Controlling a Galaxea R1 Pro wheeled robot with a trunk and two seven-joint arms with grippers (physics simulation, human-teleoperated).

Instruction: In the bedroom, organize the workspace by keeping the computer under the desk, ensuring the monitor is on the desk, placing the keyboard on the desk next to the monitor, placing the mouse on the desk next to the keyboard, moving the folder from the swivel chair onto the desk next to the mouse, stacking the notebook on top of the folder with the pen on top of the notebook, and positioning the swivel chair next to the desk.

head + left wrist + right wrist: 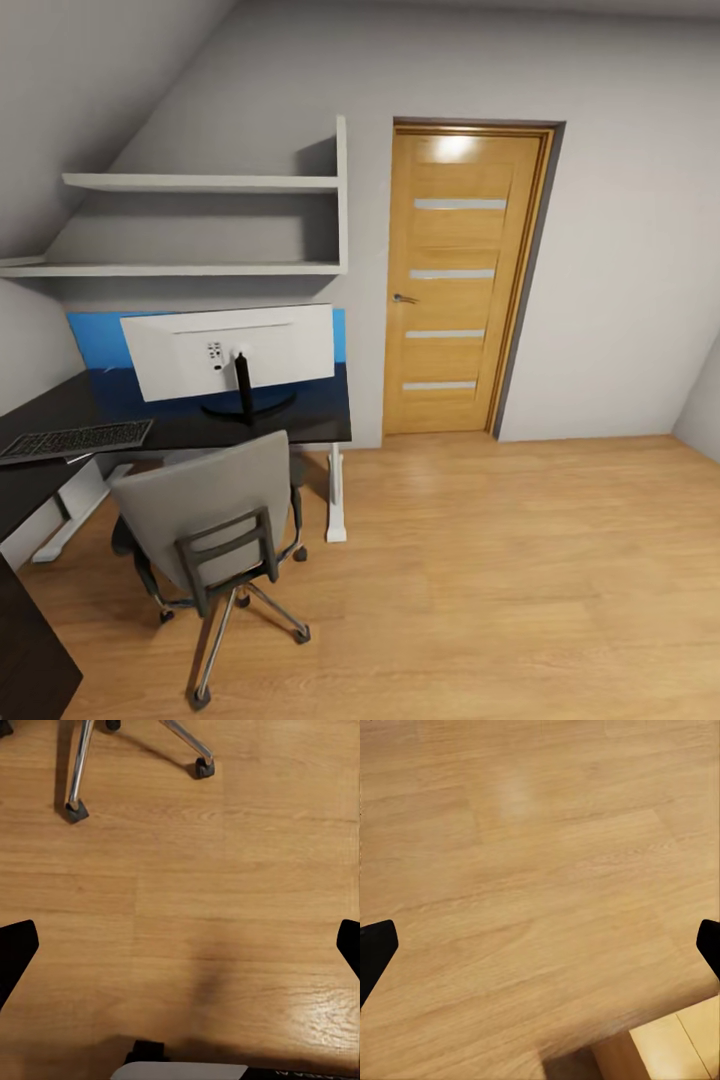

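A white monitor (228, 350), seen from its back, stands on the black desk (300, 415) against the wall. A dark keyboard (78, 440) lies on the desk at the left. The grey swivel chair (205, 515) stands in front of the desk with its back toward me; whatever lies on its seat is hidden. Its chrome legs and castors (75, 810) show in the left wrist view. My left gripper (180, 945) hangs open above the wooden floor near the chair's base. My right gripper (540, 945) is open over bare floor. The computer, mouse, folder, notebook and pen are out of view.
Two white wall shelves (200, 225) hang above the desk. A closed wooden door (462, 280) is to the right of the desk. A dark piece of furniture (30, 660) sits at the lower left. Wooden floor (520, 580) stretches to the right.
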